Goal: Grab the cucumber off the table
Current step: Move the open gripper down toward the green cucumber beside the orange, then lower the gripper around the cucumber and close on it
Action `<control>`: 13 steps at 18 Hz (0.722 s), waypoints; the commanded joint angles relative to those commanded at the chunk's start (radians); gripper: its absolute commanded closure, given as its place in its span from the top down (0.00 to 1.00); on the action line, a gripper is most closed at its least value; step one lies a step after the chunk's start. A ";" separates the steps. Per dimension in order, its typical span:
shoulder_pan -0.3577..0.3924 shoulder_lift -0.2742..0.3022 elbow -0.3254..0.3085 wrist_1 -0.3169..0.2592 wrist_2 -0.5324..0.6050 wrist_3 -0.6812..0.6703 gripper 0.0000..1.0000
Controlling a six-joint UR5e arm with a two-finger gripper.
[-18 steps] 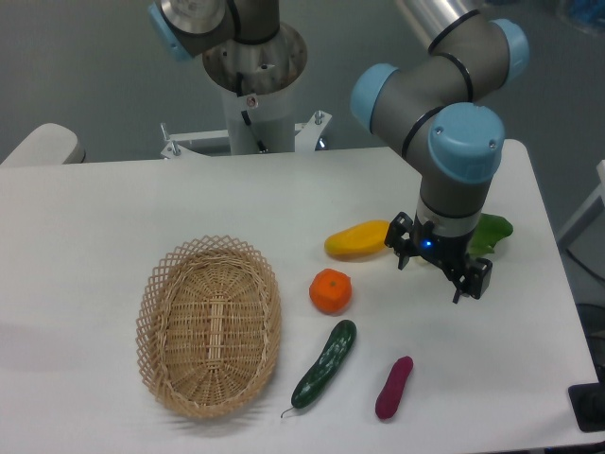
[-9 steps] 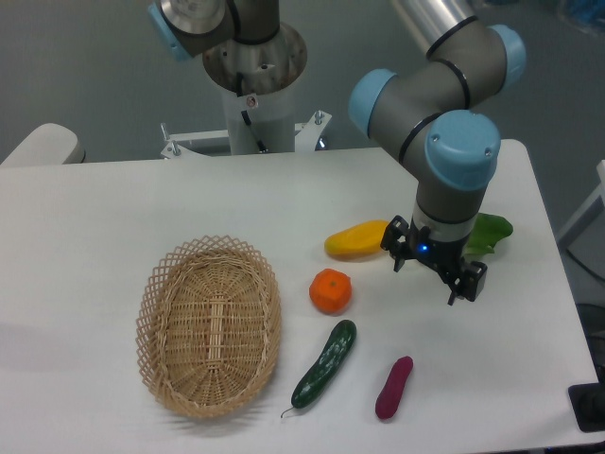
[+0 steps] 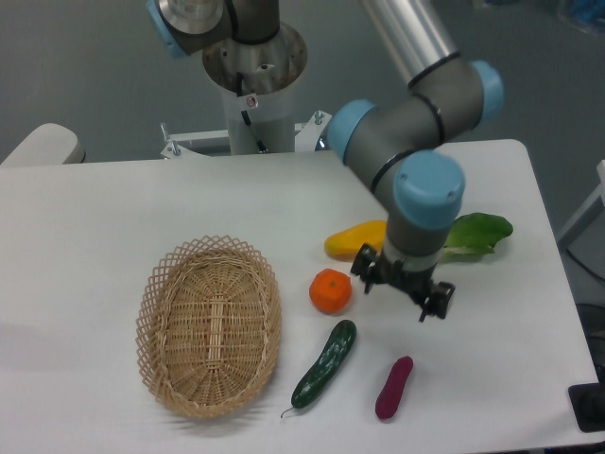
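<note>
The cucumber (image 3: pixel 324 364) is dark green, glossy and slightly curved. It lies on the white table (image 3: pixel 95 236) near the front, below the orange (image 3: pixel 330 290), with its thin stem tip pointing front-left. My gripper (image 3: pixel 401 287) hangs above the table to the upper right of the cucumber, apart from it and beside the orange. Its fingers point down and are seen from above. They stand wide open. Nothing shows between them.
A wicker basket (image 3: pixel 209 326) sits left of the cucumber. A purple-magenta vegetable (image 3: pixel 393 388) lies to the cucumber's right. A yellow fruit (image 3: pixel 355 239) and a light green leafy vegetable (image 3: pixel 475 233) lie behind the gripper. The robot base (image 3: pixel 253 85) stands at the back.
The gripper has moved left and toward the front, from beside the leafy vegetable to a spot next to the orange and nearer the cucumber. The objects have not moved.
</note>
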 joint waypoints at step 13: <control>-0.075 -0.072 -0.063 0.133 0.000 -0.056 1.00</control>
